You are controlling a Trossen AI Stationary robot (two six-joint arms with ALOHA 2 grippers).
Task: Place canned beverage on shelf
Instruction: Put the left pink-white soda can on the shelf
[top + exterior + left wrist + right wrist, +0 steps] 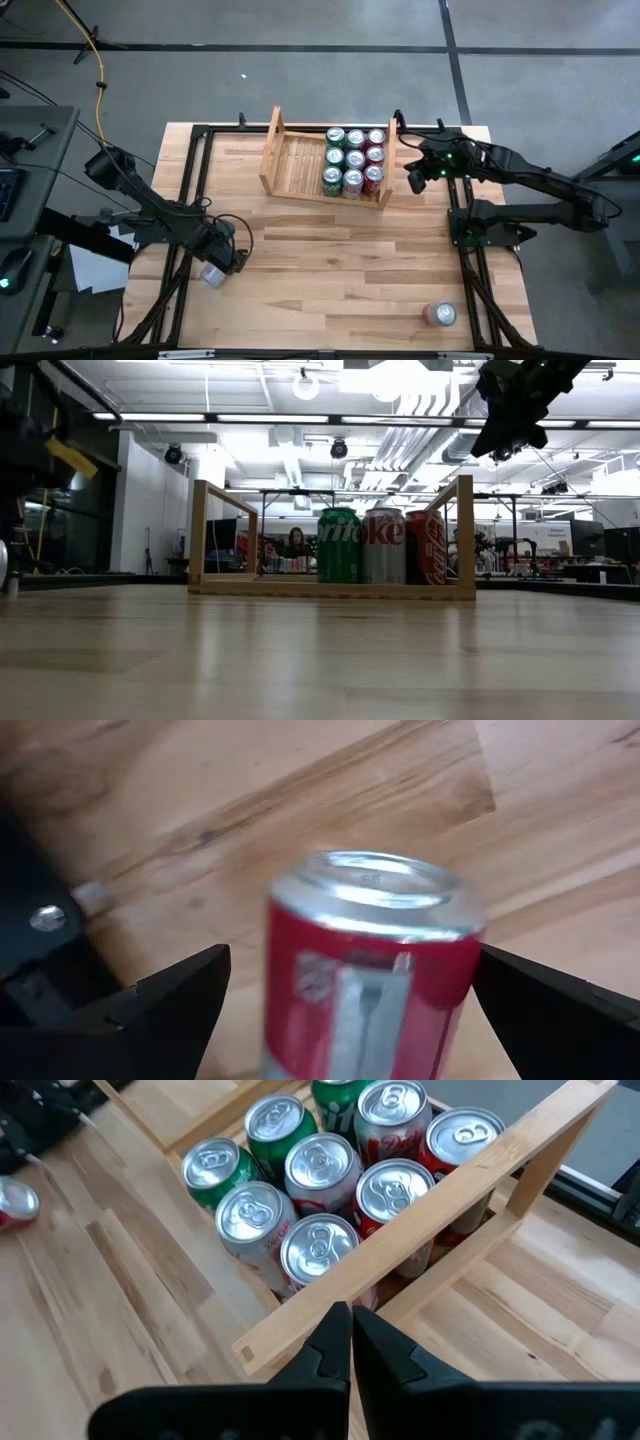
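Observation:
The pale wooden shelf [300, 165] stands at the table's far middle. Several green, silver and red cans [354, 160] stand packed in its right half, and they also show in the low view [380, 546]. A red can with a silver top [370, 980] sits near the table's left edge [212, 273]. My left gripper [228, 262] is open, with one finger on either side of this can and a gap showing on one side. My right gripper [350, 1345] is shut and empty, hovering just right of the shelf's right side board [420, 1230].
Another red can [440, 314] sits near the table's front right corner. The shelf's left half [295, 160] shows bare slats. Black frame rails [195, 180] run along the table's left and right sides. The wide middle of the table [340, 250] is bare wood.

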